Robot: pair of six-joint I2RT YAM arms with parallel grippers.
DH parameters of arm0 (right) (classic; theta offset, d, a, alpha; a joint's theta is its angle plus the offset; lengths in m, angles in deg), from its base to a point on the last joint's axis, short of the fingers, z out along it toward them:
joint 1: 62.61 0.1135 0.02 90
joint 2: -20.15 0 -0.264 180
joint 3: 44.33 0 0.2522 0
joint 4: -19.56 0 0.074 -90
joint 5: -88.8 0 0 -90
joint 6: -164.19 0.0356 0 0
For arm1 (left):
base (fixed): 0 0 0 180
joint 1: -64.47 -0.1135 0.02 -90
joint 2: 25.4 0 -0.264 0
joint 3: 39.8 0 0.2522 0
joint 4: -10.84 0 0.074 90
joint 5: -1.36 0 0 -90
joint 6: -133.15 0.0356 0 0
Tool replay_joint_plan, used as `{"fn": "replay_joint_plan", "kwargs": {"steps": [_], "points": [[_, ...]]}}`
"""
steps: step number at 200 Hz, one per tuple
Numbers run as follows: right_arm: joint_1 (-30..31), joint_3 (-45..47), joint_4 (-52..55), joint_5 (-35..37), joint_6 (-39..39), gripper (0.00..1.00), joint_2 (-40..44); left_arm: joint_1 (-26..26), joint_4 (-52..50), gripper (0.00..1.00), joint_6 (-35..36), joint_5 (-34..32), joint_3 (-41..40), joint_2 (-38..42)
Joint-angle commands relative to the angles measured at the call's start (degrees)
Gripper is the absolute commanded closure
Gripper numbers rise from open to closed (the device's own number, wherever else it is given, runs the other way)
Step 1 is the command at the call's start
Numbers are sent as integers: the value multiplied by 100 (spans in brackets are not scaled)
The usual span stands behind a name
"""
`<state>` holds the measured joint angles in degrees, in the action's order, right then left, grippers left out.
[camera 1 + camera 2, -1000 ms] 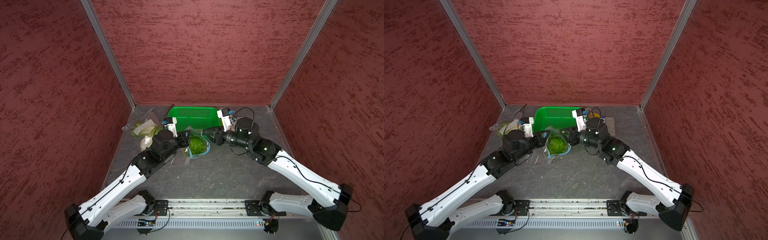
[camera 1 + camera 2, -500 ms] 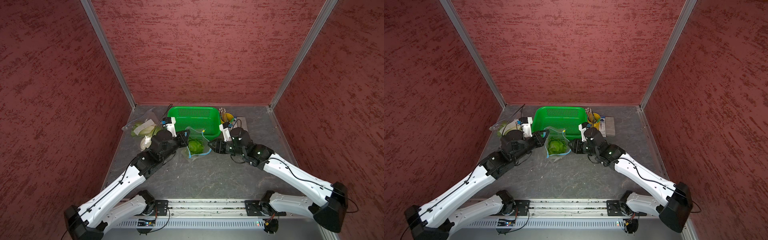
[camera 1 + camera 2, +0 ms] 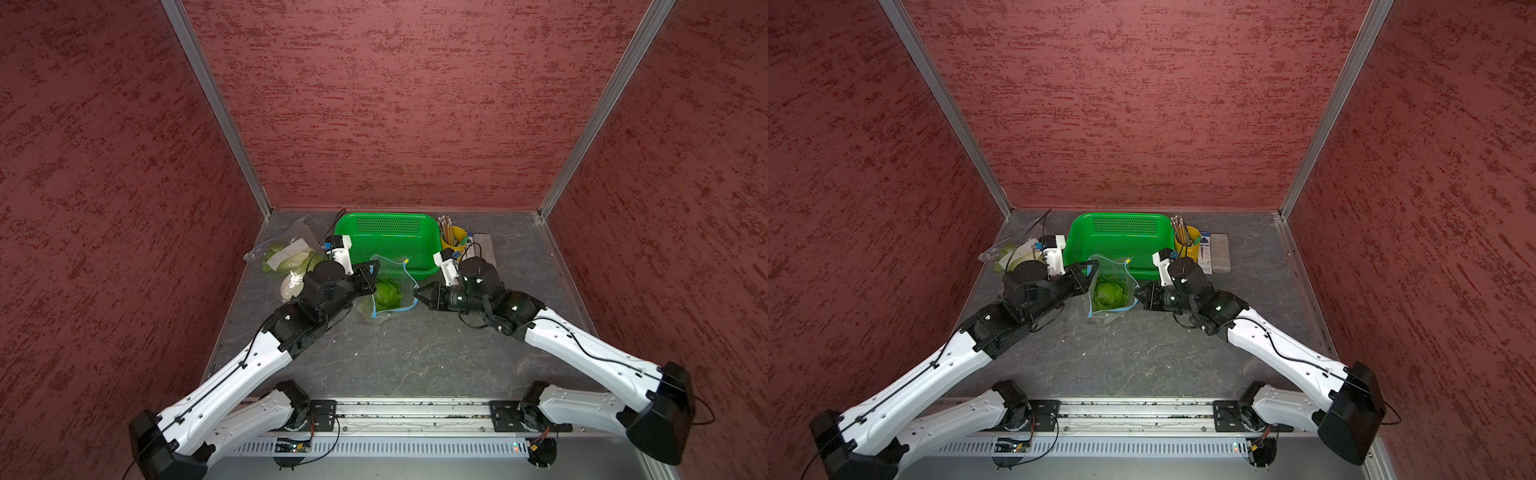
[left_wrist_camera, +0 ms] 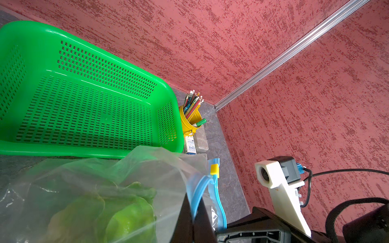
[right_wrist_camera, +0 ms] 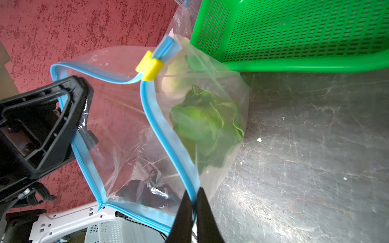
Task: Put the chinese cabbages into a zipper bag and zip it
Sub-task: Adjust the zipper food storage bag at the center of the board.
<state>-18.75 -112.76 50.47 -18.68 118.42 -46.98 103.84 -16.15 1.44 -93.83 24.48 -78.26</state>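
One of chinese cabbages [image 3: 386, 293] inside zipper bag [image 3: 390, 311] beside green basket [image 3: 386, 216]; rim clenched by left gripper [image 3: 373, 269] and right gripper [image 5: 194, 191], mouth spread, likely for loading.

A dark grey, marbled table [image 3: 415, 357] fills the lower middle of both top views. At its back edge sits a green basket [image 3: 388, 217]. Just right of the basket stand a yellow cup [image 3: 454, 241] of pencils [image 3: 445, 224], a small box [image 3: 1205, 254] and a grey block [image 3: 1220, 251]. In front of the basket, the lower end of a zipper bag [image 3: 384, 313] holding a cabbage [image 3: 387, 293] rests on the table. Left of the basket lie a second clear bag [image 3: 291, 249] of cabbages and a pale cabbage head [image 3: 288, 287]. A metal rail [image 3: 399, 409] runs along the front edge.
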Motion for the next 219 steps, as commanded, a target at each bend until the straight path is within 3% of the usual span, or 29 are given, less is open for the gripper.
{"fn": "replay_joint_plan", "kwargs": {"steps": [1,55,92,142,170,219], "points": [[-18,-297,-107,-53,-254,97,-19,-38,3,100,56,-28,96,43],[-19,-1724,522,353,-1124,98,-375,79,-862,100,303,-49,646,221],[-18,-2789,963,567,-1756,97,-917,311,-1016,100,106,-142,665,392],[-20,-2984,916,570,-2207,92,-1491,516,-172,100,-485,-299,95,405],[-23,-2914,960,906,-2282,88,-1583,511,442,100,-817,-396,-328,107],[0,-2952,1287,1253,-2338,68,-1432,440,515,100,-757,-518,-412,-128]]}}
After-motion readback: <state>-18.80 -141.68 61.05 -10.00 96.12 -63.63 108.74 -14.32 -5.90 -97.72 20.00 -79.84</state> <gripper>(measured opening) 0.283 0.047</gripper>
